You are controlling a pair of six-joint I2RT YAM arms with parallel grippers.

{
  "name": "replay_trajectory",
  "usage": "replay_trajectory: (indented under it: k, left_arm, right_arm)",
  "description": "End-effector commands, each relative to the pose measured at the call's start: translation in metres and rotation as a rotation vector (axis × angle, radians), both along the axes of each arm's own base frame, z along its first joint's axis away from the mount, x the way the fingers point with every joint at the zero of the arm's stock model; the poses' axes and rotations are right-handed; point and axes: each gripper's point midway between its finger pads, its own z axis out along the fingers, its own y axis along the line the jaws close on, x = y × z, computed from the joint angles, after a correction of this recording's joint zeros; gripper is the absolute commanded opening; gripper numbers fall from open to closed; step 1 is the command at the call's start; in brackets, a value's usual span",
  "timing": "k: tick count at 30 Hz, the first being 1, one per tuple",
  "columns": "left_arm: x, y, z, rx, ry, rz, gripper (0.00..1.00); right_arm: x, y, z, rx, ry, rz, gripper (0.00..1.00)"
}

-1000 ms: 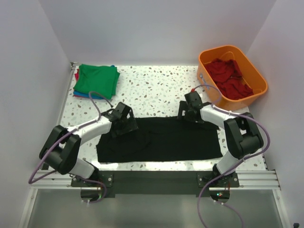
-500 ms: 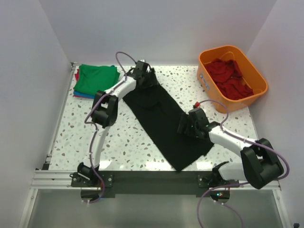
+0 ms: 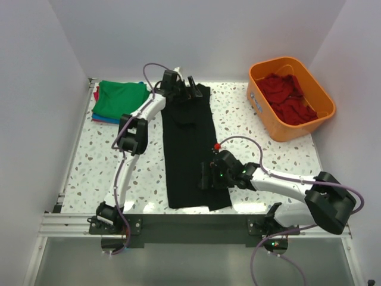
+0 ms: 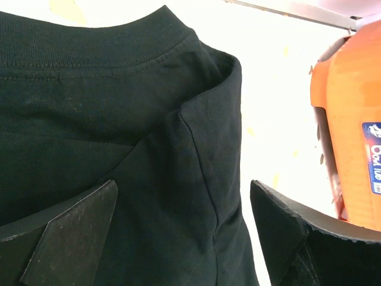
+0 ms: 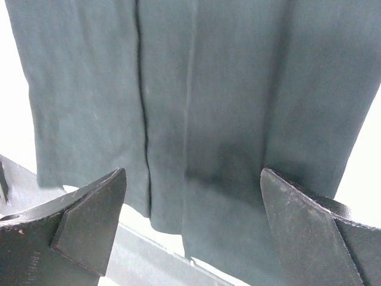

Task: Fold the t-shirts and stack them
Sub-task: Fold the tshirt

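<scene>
Top view: the black t-shirt [image 3: 189,155] lies as a long narrow strip on the table [image 3: 262,119]. The left gripper [image 3: 189,88] hangs over its far end with jaws wide and nothing held; the right gripper [image 3: 206,176] sits low over the near end, just as wide and empty. Left of the left gripper, a folded green t-shirt [image 3: 122,98] tops a small stack; well to its right, red t-shirts [image 3: 289,95] fill the orange tub [image 3: 324,107].

Left wrist: the collar [image 4: 107,44] lies ahead of the fingers [image 4: 65,238], and a folded-in sleeve edge runs between them.

Right wrist: folded layers and the hem [image 5: 196,238] lie between and just ahead of the spread fingers [image 5: 89,220], at the table's near edge.

The risk, as I judge it, is a pinch that takes only the top layer, so the strip would open when lifted; a hem dragged off the near edge would skew the next fold
</scene>
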Motion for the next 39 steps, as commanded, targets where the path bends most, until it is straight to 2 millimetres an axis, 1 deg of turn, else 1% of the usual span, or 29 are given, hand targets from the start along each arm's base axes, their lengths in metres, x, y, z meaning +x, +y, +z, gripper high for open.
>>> replay_trajectory:
  k: [1, 3, 4, 6, 8, 9, 12, 13, 14, 15, 16, 17, 18, 19, 20, 21, 22, 23, 24, 25, 26, 27, 28, 29, 31, 32, 34, 35, 39]
  left_arm:
    - [-0.012, 0.029, -0.081, 0.077, 0.152, 0.043, 1.0]
    - [-0.013, 0.026, -0.078, 0.057, 0.155, 0.036, 1.0]
    - [-0.01, 0.022, -0.061, 0.033, 0.121, 0.024, 1.0]
    - [-0.012, 0.016, -0.046, 0.004, 0.102, -0.002, 1.0]
    - [-0.008, 0.012, -0.008, -0.008, 0.039, -0.014, 1.0]
    - [-0.007, 0.011, 0.023, -0.019, -0.005, -0.016, 1.0]
    - [-0.012, 0.005, 0.069, -0.006, -0.086, -0.041, 1.0]
    - [-0.016, 0.006, 0.101, 0.003, -0.13, -0.039, 1.0]
    - [-0.023, 0.003, 0.112, 0.03, -0.155, -0.058, 1.0]
    - [-0.032, 0.005, 0.142, 0.04, -0.188, -0.059, 1.0]
    - [-0.039, 0.006, 0.155, 0.056, -0.203, -0.058, 1.0]
    - [-0.051, 0.006, 0.153, 0.087, -0.197, -0.078, 1.0]
    - [-0.067, 0.011, 0.182, 0.092, -0.224, -0.077, 1.0]
    - [-0.076, 0.016, 0.186, 0.122, -0.227, -0.068, 1.0]
    - [-0.098, 0.017, 0.165, 0.157, -0.171, -0.089, 1.0]
    - [-0.119, 0.023, 0.194, 0.154, -0.209, -0.083, 1.0]
    - [-0.133, 0.032, 0.19, 0.187, -0.197, -0.053, 1.0]
    - [-0.167, 0.035, 0.145, 0.234, -0.099, -0.065, 1.0]
    - [-0.185, 0.038, 0.139, 0.247, -0.095, -0.044, 1.0]
    - [-0.204, 0.045, 0.164, 0.226, -0.164, -0.005, 1.0]
    - [-0.244, 0.045, 0.118, 0.252, -0.06, -0.03, 1.0]
    - [-0.268, 0.049, 0.125, 0.229, -0.064, -0.022, 1.0]
    - [-0.289, 0.053, 0.109, 0.234, -0.016, -0.014, 1.0]
    - [-0.327, 0.061, 0.065, 0.261, 0.095, -0.016, 1.0]
    - [-0.368, 0.067, 0.051, 0.243, 0.148, -0.018, 1.0]
    - [-0.4, 0.074, 0.021, 0.261, 0.235, -0.018, 1.0]
    - [-0.429, 0.08, 0.012, 0.241, 0.278, -0.015, 1.0]
    - [-0.452, 0.083, -0.004, 0.242, 0.342, -0.008, 1.0]
    - [-0.487, 0.089, -0.018, 0.214, 0.411, -0.012, 0.98]
  right_arm:
    - [-0.031, -0.014, 0.0, -0.044, 0.122, 0.022, 0.99]
    - [-0.025, -0.009, 0.013, -0.019, 0.086, 0.03, 0.99]
    - [-0.022, -0.007, 0.018, -0.011, 0.071, 0.032, 0.99]
    - [-0.02, -0.007, 0.028, -0.012, 0.046, 0.05, 0.99]
    - [-0.016, -0.009, 0.038, -0.02, 0.015, 0.054, 0.99]
    - [-0.014, -0.018, 0.037, -0.06, 0.008, 0.035, 0.99]
    - [-0.011, -0.031, 0.045, -0.109, -0.03, 0.022, 0.99]
    - [-0.011, -0.033, 0.047, -0.114, -0.042, 0.029, 0.98]
    - [-0.011, -0.035, 0.048, -0.122, -0.049, 0.041, 0.99]
    - [-0.011, -0.045, 0.048, -0.163, -0.062, 0.031, 0.99]
    - [-0.009, -0.053, 0.049, -0.195, -0.071, 0.016, 0.99]
    - [-0.008, -0.059, 0.052, -0.215, -0.082, 0.001, 0.99]
    - [-0.011, -0.068, 0.052, -0.247, -0.076, -0.009, 0.99]
    - [-0.012, -0.071, 0.058, -0.235, -0.093, -0.017, 0.99]
    - [-0.016, -0.073, 0.057, -0.23, -0.087, -0.009, 0.99]
    - [-0.019, -0.075, 0.056, -0.226, -0.082, -0.004, 0.99]
    - [-0.023, -0.076, 0.057, -0.209, -0.076, -0.013, 0.99]
    - [-0.028, -0.081, 0.05, -0.224, -0.056, -0.012, 0.99]
    - [-0.032, -0.086, 0.045, -0.239, -0.034, -0.022, 0.99]
    - [-0.036, -0.088, 0.041, -0.241, -0.011, -0.026, 0.98]
    - [-0.044, -0.09, 0.032, -0.247, 0.024, -0.016, 0.96]
    - [-0.047, -0.088, 0.03, -0.234, 0.04, -0.007, 0.94]
    - [-0.05, -0.087, 0.027, -0.22, 0.056, 0.003, 0.91]
    - [-0.055, -0.087, 0.021, -0.214, 0.075, 0.011, 0.84]
    - [-0.06, -0.082, 0.018, -0.179, 0.096, 0.026, 0.79]
    - [-0.063, -0.084, 0.012, -0.181, 0.101, 0.028, 0.74]
    - [-0.061, -0.083, 0.009, -0.175, 0.096, 0.024, 0.71]
    - [-0.061, -0.083, 0.006, -0.176, 0.095, 0.027, 0.63]
    - [-0.057, -0.067, -0.002, -0.125, 0.104, 0.05, 0.56]
